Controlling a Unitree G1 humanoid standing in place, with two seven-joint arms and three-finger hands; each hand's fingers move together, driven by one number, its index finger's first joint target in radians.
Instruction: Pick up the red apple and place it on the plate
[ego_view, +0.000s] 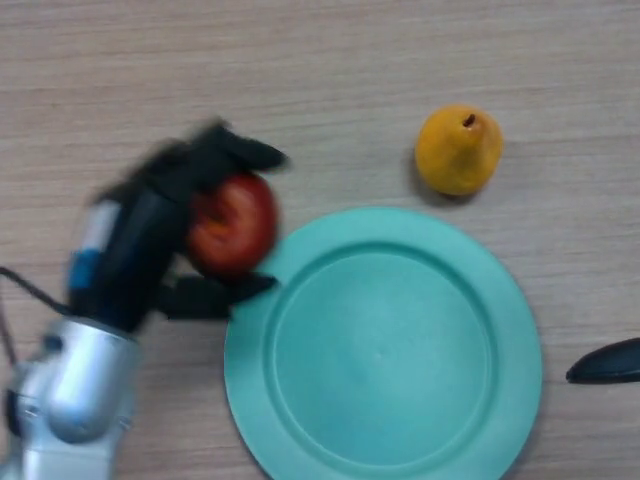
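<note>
The red apple (233, 225) is held in my left hand (160, 215), whose fingers and thumb curl round it from above and below. The apple sits just left of the teal plate (385, 350), at its upper-left rim. The plate lies flat on the wooden table and holds nothing. My right hand (607, 363) shows only as a dark tip at the right edge, beside the plate.
A yellow pear (458, 150) lies on the table beyond the plate's upper-right rim. The wooden table surface stretches across the top of the view.
</note>
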